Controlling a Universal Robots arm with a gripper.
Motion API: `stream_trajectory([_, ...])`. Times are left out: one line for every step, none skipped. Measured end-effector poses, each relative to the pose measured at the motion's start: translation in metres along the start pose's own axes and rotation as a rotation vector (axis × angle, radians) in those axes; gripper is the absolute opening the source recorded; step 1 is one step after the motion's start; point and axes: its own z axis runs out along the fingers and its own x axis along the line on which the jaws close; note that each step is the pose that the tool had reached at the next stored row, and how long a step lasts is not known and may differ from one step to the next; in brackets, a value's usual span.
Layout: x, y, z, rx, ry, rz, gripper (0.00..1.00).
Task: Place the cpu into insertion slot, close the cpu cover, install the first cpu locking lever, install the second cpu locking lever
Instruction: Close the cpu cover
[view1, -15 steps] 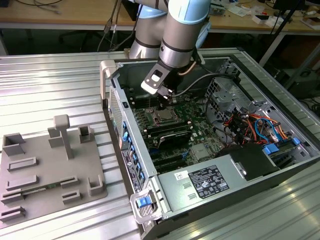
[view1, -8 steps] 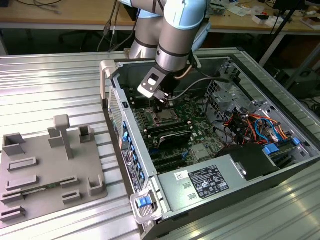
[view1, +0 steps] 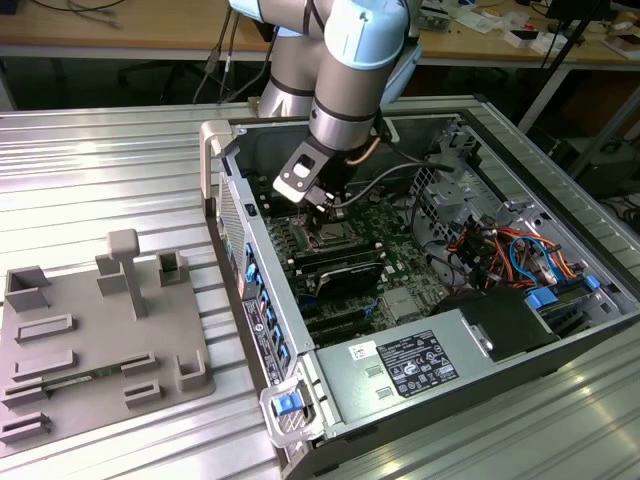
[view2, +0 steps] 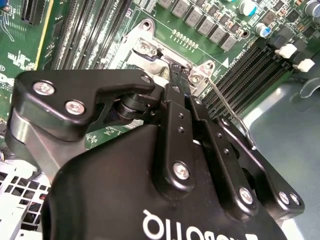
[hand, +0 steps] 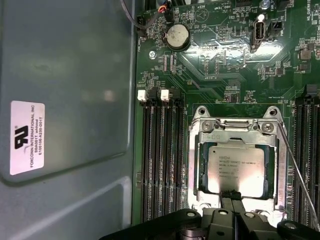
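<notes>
In the first wrist view the cpu (hand: 235, 169), a silvery square chip, lies in the insertion slot (hand: 193, 197) on the green motherboard (hand: 225, 65). The cpu cover (hand: 201, 162), a thin silver frame, lies down flat around it. My gripper (hand: 230, 196) is shut, its two black fingertips together at the cover's near edge beside the chip. In the second wrist view the gripper (view2: 178, 71) touches the socket's metal rim (view2: 145, 47). A thin wire locking lever (hand: 296, 172) slants away from the socket, also seen as a lever (view2: 227, 107) beside the fingers. The exterior view shows the gripper (view1: 325, 207) low inside the open case.
Long black memory slots (hand: 160, 160) flank the socket. A grey case wall (hand: 65, 100) with a white label stands close by. In the exterior view, coloured cables (view1: 500, 245) and a power supply (view1: 420, 365) fill the case's right side. A grey fixture plate (view1: 100, 340) lies outside on the left.
</notes>
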Motion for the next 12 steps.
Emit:
stream_trajectory([0.0, -0.0001, 0.0001, -0.0002, 0.0012, 0.0, 0.11])
stream_trajectory([0.0, -0.0001, 0.0001, -0.0004, 0.0018, 0.0, 0.11])
stream_trajectory([0.0, -0.0006, -0.0001, -0.0003, 0.002, 0.0, 0.11])
stream_trajectory([0.0001, -0.0009, 0.0001, -0.0004, 0.0021, 0.0, 0.11])
stream_trajectory([0.0, -0.0011, 0.0006, -0.0003, 0.002, 0.0, 0.11])
stream_trajectory([0.0, -0.0015, 0.0012, -0.0002, 0.002, 0.0, 0.11])
stream_trajectory([0.0, -0.0016, 0.0012, -0.0001, 0.0026, 0.0, 0.11])
stream_trajectory([0.0, -0.0016, 0.0012, -0.0002, 0.0033, 0.0, 0.11])
stream_trajectory([0.0001, -0.0016, -0.0002, -0.0003, 0.0041, 0.0, 0.11])
stream_trajectory([0.0001, -0.0016, -0.0016, -0.0003, 0.0041, 0.0, 0.11])
stream_trajectory([0.0001, -0.0016, -0.0026, -0.0003, 0.0041, 0.0, 0.11])
stream_trajectory([0.0001, -0.0015, -0.0034, -0.0003, 0.0042, 0.0, 0.11])
